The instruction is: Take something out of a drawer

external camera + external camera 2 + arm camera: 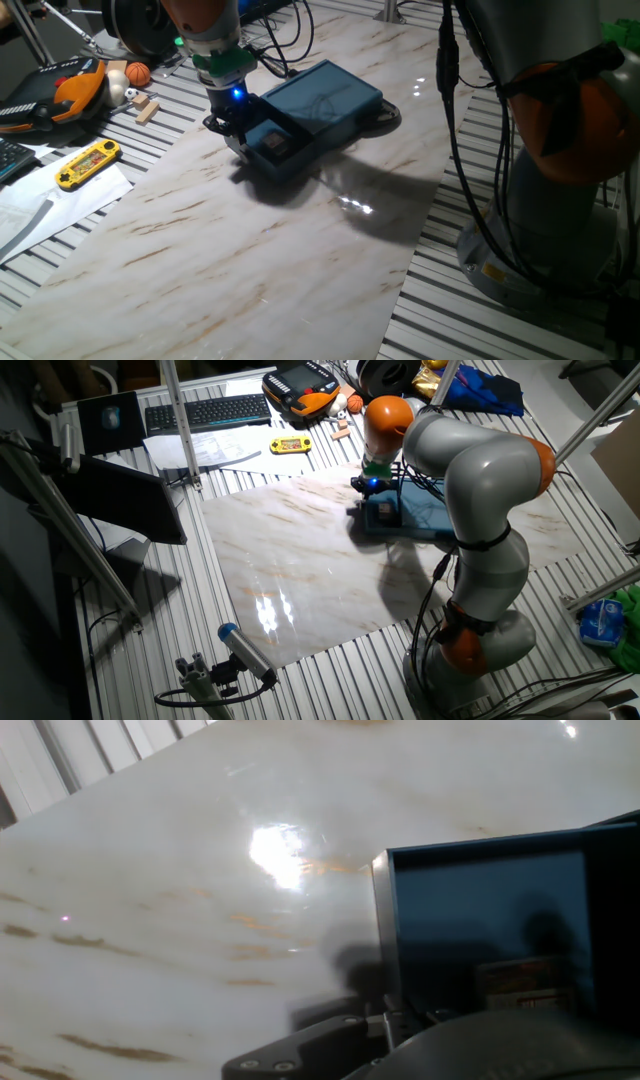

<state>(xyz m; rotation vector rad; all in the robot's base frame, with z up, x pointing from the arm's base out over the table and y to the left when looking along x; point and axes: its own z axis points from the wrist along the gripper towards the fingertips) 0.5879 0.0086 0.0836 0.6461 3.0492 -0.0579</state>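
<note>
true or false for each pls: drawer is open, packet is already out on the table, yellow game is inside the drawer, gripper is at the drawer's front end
The drawer is pulled open: true.
The packet lies out on the marble table: false, it lies inside the drawer.
The yellow game is in the drawer: false, it sits off the marble, apart from the blue box.
The gripper is at the drawer's front end: true.

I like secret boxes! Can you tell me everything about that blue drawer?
The drawer is a dark blue tray, maybe card, pulled out of a flat blue box on the marble board. It is open, with low walls and a flat floor. A small pale packet lies inside. The gripper is right at the front end; whether it touches is unclear. I can't see a knob.
</note>
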